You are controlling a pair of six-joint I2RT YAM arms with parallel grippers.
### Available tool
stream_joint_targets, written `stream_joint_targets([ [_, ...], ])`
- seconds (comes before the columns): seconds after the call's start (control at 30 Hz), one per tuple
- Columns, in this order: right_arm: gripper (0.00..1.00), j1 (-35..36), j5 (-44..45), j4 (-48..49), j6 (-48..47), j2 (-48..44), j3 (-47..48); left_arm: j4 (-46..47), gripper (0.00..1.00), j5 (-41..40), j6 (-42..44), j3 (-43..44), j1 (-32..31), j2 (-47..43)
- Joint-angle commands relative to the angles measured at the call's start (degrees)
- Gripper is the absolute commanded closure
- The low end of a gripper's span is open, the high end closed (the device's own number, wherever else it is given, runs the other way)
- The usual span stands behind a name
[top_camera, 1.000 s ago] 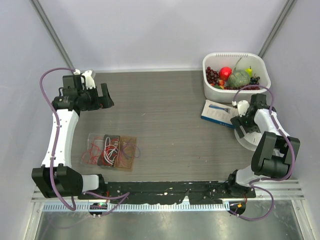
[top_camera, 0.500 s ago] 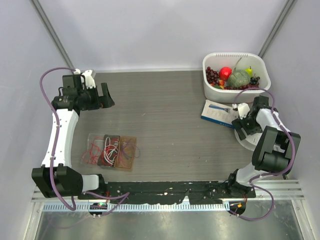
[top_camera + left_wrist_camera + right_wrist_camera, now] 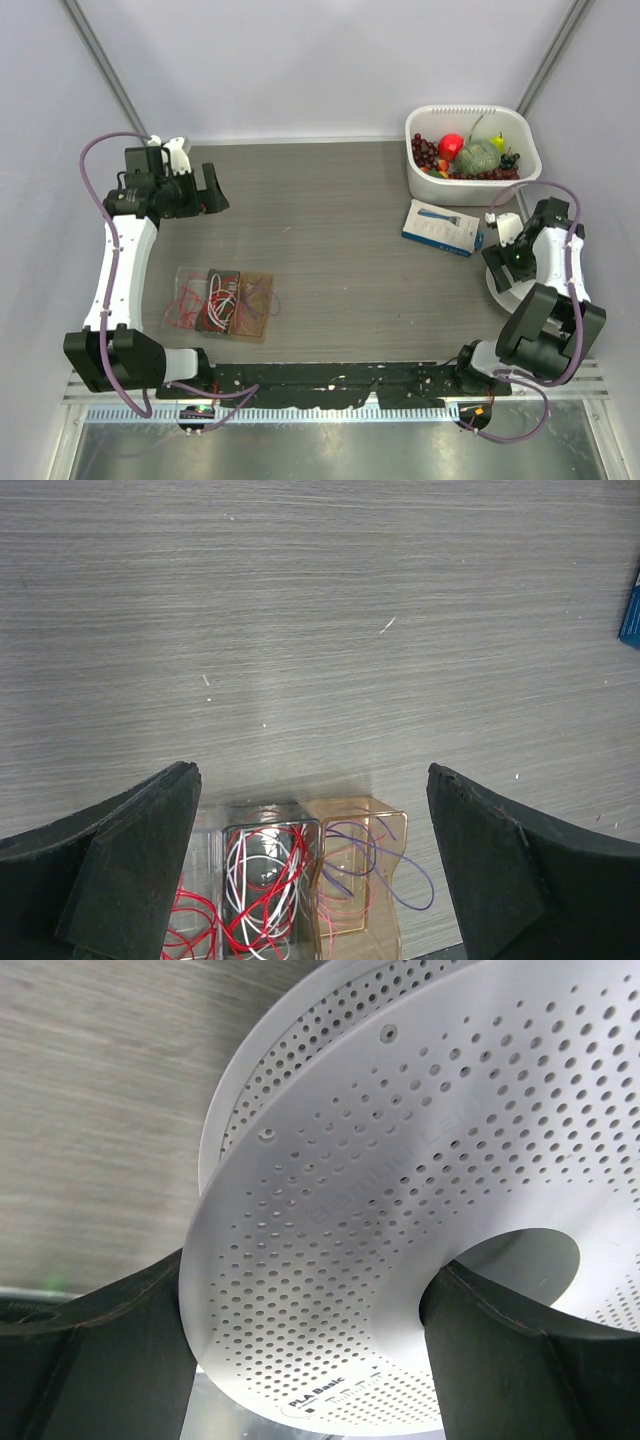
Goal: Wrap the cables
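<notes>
The round white perforated spool (image 3: 497, 283) lies at the table's right edge and fills the right wrist view (image 3: 400, 1160). My right gripper (image 3: 511, 264) is on it. One finger (image 3: 100, 1350) sits against the outer rim and the other (image 3: 530, 1360) sits in the centre hole, so the jaws clamp the top flange (image 3: 310, 1310). The thin dark wire does not show in any view. My left gripper (image 3: 205, 190) hangs open and empty at the back left, above the table (image 3: 310, 772).
Small clear boxes of red, white and purple wires (image 3: 222, 302) lie at the front left, also in the left wrist view (image 3: 270, 880). A white bin of fruit (image 3: 425, 175) stands at the back right. A blue and white box (image 3: 440, 228) lies beside the spool.
My right arm has swung outward to the right, and the spool has moved right with its gripper. The left arm has not moved.
</notes>
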Motion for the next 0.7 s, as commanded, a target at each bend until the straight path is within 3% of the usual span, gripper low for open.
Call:
stream_joint_targets([
  [0.0, 0.65, -0.11, -5.82, -8.41, -0.73, -5.04, 9.15, 0.62, 0.0, 1.54, -0.36, 2.18, -0.16, 0.32],
  [0.23, 0.67, 7.61, -13.32, -16.15, 6.89, 0.31, 23.47, -0.35, 0.0, 1.89, -1.94, 2.53, 0.01, 0.85],
  [0.37, 0.67, 21.14, -10.78, -13.44, 13.04, 0.93, 26.29, -1.05, 0.0, 2.76, -2.91, 2.8, -0.08, 1.02],
  [0.5, 0.67, 39.48, -7.96, -9.58, 17.98, 3.39, 29.11, -3.95, 0.0, 3.38, -2.21, 4.46, 0.1, 1.37],
  [0.67, 0.66, 51.2, -6.02, -2.9, 20.09, 8.84, 28.94, -8.7, 0.0, 8.99, -0.01, 5.26, 1.24, 3.13],
])
